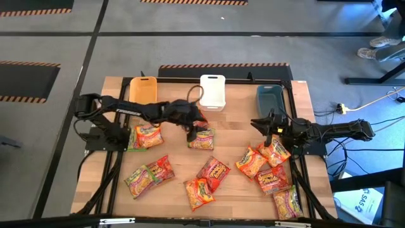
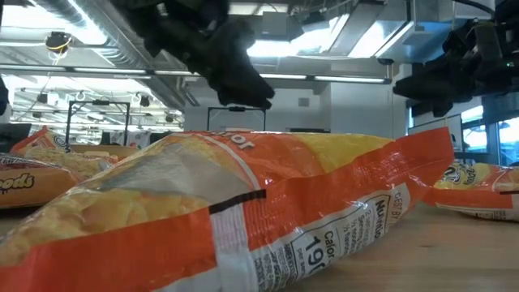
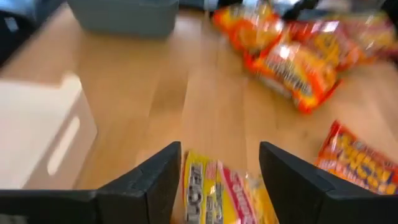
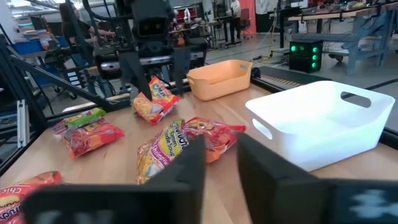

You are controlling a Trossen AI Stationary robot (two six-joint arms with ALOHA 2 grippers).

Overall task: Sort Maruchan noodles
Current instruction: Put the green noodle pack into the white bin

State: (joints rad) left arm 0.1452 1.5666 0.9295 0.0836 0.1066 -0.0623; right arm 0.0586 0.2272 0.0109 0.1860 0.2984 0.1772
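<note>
Grey workshop floor with striped hazard tape was seen around a wooden table point(image 1: 234, 117), at whose far edge three bins were lined up: a yellow bin point(image 1: 143, 89), a white bin point(image 1: 212, 91) and a dark grey bin point(image 1: 269, 98). Maruchan noodles were scattered over the tabletop as flat glossy packets.

The left gripper point(image 1: 193, 130) had been reached across to the middle of the table, just in front of the white bin, and was held over a green-pink packet point(image 1: 202, 139). In the left wrist view its fingers point(image 3: 155, 180) were spread apart, with that packet point(image 3: 221, 193) lying on the wood between them, not pinched. Another packet point(image 1: 147, 135) lay near the left arm's base, and a loose group was spread along the near side, among them a red packet point(image 1: 214, 171).

The right gripper point(image 1: 271, 126) was positioned near the dark grey bin, above a cluster of orange packets point(image 1: 262, 158) on the right side. Its fingers point(image 4: 186, 168) were seen slightly parted with nothing between them, pointed toward the white bin point(image 4: 323, 121) and the yellow bin point(image 4: 221, 78).

In the low view, one orange packet point(image 2: 243, 211) filled most of the foreground.
</note>
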